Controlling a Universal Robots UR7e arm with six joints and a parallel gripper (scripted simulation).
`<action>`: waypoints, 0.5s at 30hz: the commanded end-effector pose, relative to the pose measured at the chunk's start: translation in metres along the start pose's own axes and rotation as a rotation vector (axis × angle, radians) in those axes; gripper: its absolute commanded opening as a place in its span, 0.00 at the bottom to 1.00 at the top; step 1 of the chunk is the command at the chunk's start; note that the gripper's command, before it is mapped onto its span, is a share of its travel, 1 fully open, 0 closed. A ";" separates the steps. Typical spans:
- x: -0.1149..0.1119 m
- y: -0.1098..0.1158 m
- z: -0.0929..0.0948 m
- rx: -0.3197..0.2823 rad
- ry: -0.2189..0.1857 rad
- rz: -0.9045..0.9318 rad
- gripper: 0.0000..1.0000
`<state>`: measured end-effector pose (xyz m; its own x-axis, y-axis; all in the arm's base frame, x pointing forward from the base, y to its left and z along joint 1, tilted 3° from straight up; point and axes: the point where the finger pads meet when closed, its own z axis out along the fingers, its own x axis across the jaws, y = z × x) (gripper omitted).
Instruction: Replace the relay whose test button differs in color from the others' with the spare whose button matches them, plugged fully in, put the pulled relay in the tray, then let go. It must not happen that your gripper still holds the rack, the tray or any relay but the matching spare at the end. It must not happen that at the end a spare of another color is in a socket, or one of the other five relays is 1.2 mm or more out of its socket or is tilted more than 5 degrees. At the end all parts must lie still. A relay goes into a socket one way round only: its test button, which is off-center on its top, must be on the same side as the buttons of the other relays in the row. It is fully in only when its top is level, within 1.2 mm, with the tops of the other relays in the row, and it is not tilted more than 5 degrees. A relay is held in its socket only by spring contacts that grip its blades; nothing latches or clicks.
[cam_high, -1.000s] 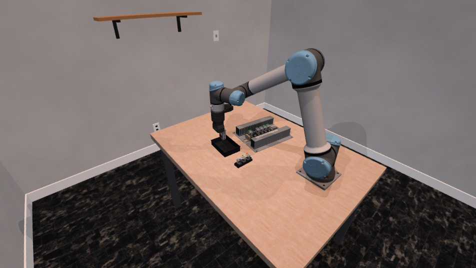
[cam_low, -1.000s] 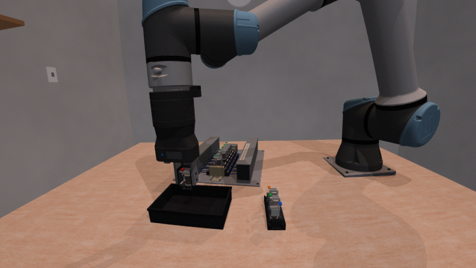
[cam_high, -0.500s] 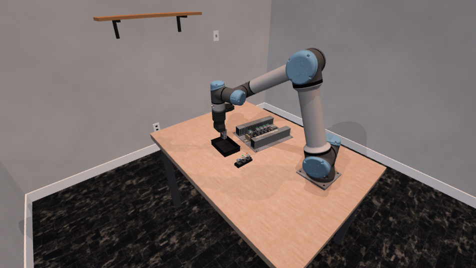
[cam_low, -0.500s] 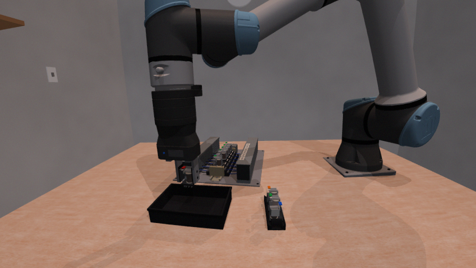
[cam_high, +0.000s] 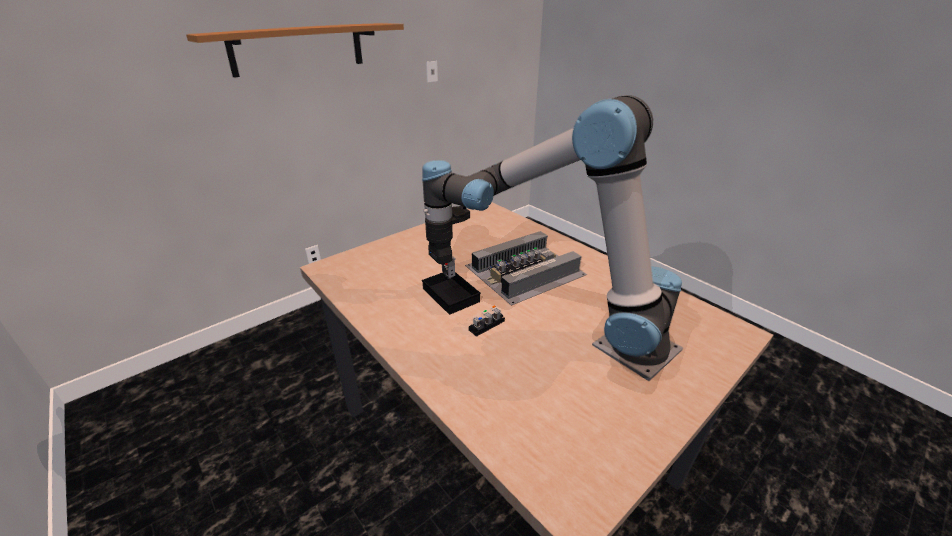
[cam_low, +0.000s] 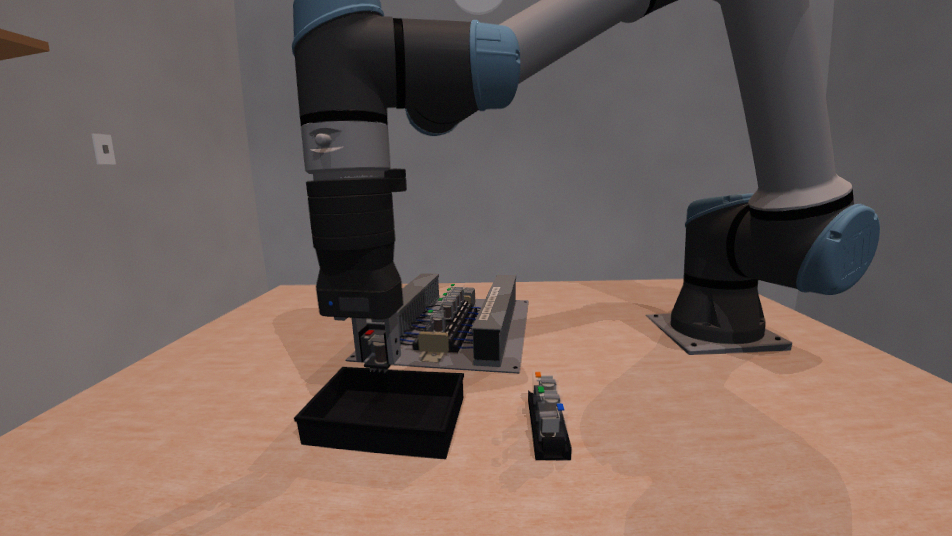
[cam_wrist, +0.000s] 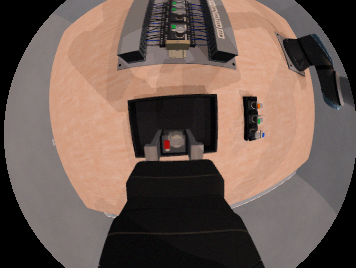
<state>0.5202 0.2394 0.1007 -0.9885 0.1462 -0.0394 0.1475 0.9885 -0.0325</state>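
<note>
1. The two gray, flat-sided fingers (cam_high: 453, 269) (cam_low: 393, 342) stand about half open, shut on a small boxy relay with a red test button (cam_high: 446, 266) (cam_low: 378, 349) (cam_wrist: 175, 141).
2. That relay is upright, its metal blades pointing down, over the 6 o'clock side of the black, matte, open-topped rectangular tray (cam_high: 453, 292) (cam_low: 379, 446) (cam_wrist: 172, 112), as the wrist view faces; it is off the tray floor.
3. At the tray's 3 o'clock in that view, well apart from the fingers, a narrow black holder (cam_high: 475, 330) (cam_low: 552, 454) (cam_wrist: 245, 102) sits on the wood-grained counter (cam_high: 506, 412) (cam_low: 199, 492) (cam_wrist: 90, 110). It carries an orange-button spare (cam_high: 496, 313) (cam_low: 547, 382) (cam_wrist: 253, 105) toward 12 o'clock, a green-button spare (cam_high: 487, 318) (cam_low: 548, 399) (cam_wrist: 254, 120) in the middle, and a blue-button spare (cam_high: 477, 322) (cam_low: 548, 422) (cam_wrist: 257, 135) toward 6 o'clock.
4. At the tray's 12 o'clock lies a gray mounting plate (cam_high: 512, 298) (cam_low: 466, 365) (cam_wrist: 175, 65) with two long gray wire ducts. Between them run dark blue wires and a row of relays with green buttons (cam_high: 516, 261) (cam_low: 448, 308) (cam_wrist: 179, 31).
5. Pale label tiles (cam_low: 490, 303) (cam_wrist: 221, 22) line the 3 o'clock duct; their characters are too small to read.
6. The green-button spare, matching the row, is in the holder.
</note>
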 end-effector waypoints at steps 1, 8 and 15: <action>0.000 -0.001 -0.001 -0.001 -0.002 0.000 0.00; 0.000 -0.002 -0.001 -0.001 -0.002 0.000 0.00; 0.000 -0.002 -0.001 -0.001 -0.002 0.000 0.00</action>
<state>0.5197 0.2370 0.1012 -0.9885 0.1462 -0.0394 0.1475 0.9885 -0.0325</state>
